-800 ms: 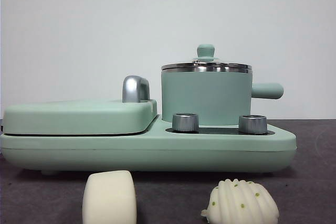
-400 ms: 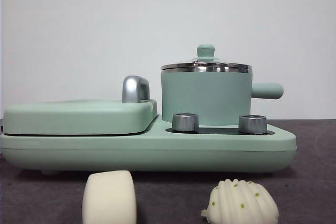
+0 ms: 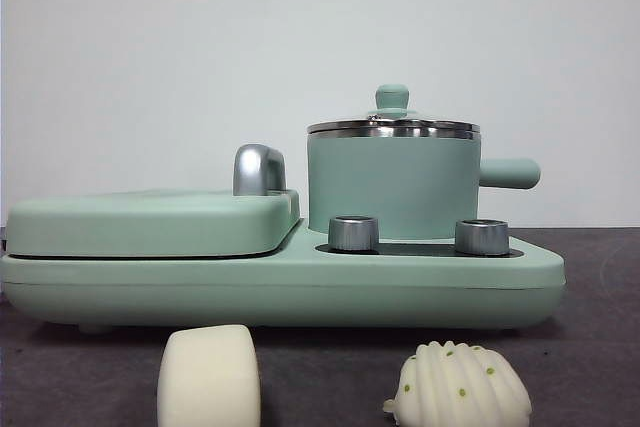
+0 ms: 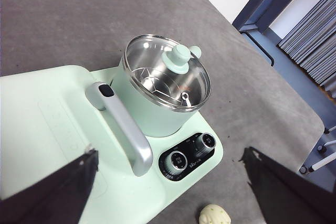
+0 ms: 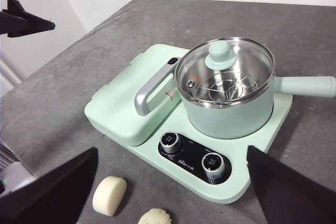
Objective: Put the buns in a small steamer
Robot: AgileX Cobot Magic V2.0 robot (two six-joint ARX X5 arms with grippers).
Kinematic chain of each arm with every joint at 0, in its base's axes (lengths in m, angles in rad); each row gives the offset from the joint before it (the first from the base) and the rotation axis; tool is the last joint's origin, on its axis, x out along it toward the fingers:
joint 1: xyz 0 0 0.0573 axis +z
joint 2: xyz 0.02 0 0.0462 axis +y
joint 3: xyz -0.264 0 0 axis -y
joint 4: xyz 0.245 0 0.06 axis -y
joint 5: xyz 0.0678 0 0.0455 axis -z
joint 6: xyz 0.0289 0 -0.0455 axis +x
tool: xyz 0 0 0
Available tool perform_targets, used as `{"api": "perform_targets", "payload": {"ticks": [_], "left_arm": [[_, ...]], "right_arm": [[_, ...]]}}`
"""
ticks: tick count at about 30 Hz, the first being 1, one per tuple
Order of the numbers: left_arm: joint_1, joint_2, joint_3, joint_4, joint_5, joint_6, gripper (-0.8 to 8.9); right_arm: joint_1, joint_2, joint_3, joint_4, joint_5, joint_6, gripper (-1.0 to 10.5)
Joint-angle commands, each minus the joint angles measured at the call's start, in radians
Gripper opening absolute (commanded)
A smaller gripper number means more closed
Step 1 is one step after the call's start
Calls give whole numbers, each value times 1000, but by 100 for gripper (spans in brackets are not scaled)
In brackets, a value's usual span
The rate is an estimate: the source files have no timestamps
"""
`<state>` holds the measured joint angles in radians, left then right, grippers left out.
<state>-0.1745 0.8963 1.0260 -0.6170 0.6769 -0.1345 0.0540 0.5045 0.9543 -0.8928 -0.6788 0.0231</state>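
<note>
The small steamer [image 3: 392, 182] stands on the right half of the mint-green appliance, its lid [image 3: 391, 127] on and its handle pointing right. The smooth cream bun [image 3: 208, 377] and the ridged green-flecked bun [image 3: 460, 387] lie on the table in front of the appliance. My left gripper [image 4: 169, 153] is open and empty, high above the steamer [image 4: 152, 119]; the ridged bun [image 4: 214, 215] shows below it. My right gripper [image 5: 172, 150] is open and empty, high above the steamer [image 5: 226, 119] and both buns [image 5: 109, 195] [image 5: 155, 217].
The flat griddle section [image 3: 150, 222] with its chrome handle [image 3: 258, 169] fills the appliance's left half. Two steel knobs [image 3: 353, 233] face the buns. The other arm's black gripper tip [image 5: 26, 22] shows in the right wrist view. The table edge [image 4: 294, 103] lies beyond the steamer.
The black arm tip at the front view's top left corner left the picture, then shows again slightly further right. The buns and steamer have not moved.
</note>
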Motion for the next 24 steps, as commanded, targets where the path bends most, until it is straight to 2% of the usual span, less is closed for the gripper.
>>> {"api": "perform_targets", "payload": {"ticks": [1, 8, 15, 24], "left_arm": [[-3, 11, 19, 15, 4, -18, 469], [-6, 127, 107, -30, 4, -34, 469], [-61, 384, 391, -193, -10, 56, 469], [-164, 713, 803, -495, -190, 179, 468]], "right_arm": [[3, 3, 19, 9, -2, 4, 465], [3, 4, 19, 9, 2, 34, 465], [3, 4, 19, 8, -3, 49, 465], [3, 4, 19, 8, -3, 80, 465]]}}
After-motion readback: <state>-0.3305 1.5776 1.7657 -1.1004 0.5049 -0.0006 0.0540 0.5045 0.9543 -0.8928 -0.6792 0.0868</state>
